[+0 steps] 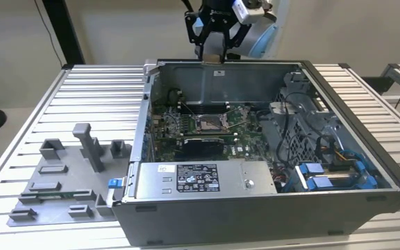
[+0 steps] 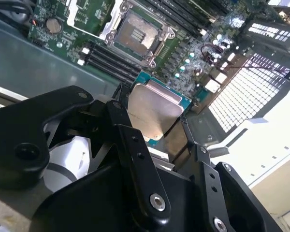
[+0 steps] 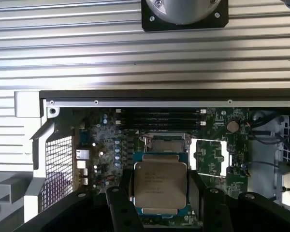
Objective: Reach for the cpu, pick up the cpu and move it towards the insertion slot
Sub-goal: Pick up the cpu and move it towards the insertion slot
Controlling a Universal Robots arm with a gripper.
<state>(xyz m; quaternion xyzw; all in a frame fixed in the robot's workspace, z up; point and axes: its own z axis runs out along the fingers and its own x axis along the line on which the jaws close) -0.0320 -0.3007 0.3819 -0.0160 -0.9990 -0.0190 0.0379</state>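
Above open computer case on ribbed metal table, gripper clamped on cpu; pale wall behind

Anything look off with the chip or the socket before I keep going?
Nothing stands out. The cpu sits between the end effector fingers, held by its edges, above the open case. The insertion slot lies uncovered on the motherboard with nothing lying in it.

Silvery square cpu aloft, face showing, above the open metal-framed insertion slot
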